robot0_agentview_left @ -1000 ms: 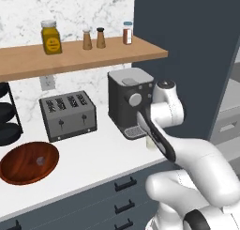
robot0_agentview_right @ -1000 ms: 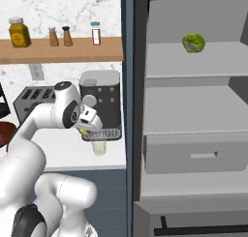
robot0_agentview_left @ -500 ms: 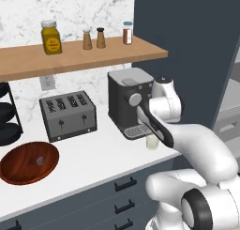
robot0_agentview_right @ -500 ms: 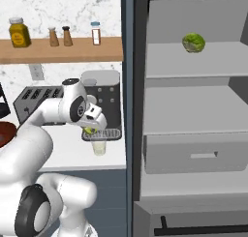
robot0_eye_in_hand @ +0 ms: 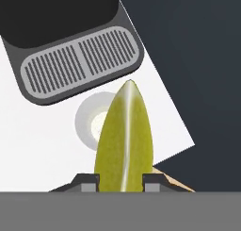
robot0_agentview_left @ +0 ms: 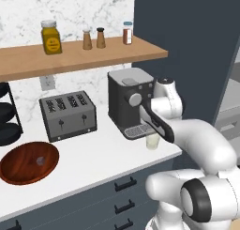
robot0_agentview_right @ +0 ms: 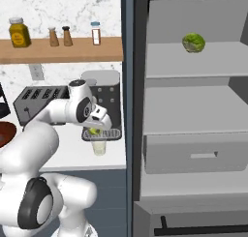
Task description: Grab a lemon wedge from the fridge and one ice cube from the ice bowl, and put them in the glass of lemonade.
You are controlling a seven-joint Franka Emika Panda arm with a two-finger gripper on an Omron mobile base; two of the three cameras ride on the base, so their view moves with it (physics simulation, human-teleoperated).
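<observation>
Two fingers clamp lemon wedge, long axis pointing away, over glass of lemonade.

Lemon wedge: smooth waxy rind, slight sheen. Glass of lemonade: clear, glossy. Ice bowl: polished reddish-brown wood, grain visible. Counter: matt white, smooth. Toaster: brushed grey metal look. Coffee machine: matt black plastic, metal grille on drip tray at 12 o'clock in hand view. Shelf: plain light wood. Fridge: matt grey interior. Backsplash: white marble.
</observation>
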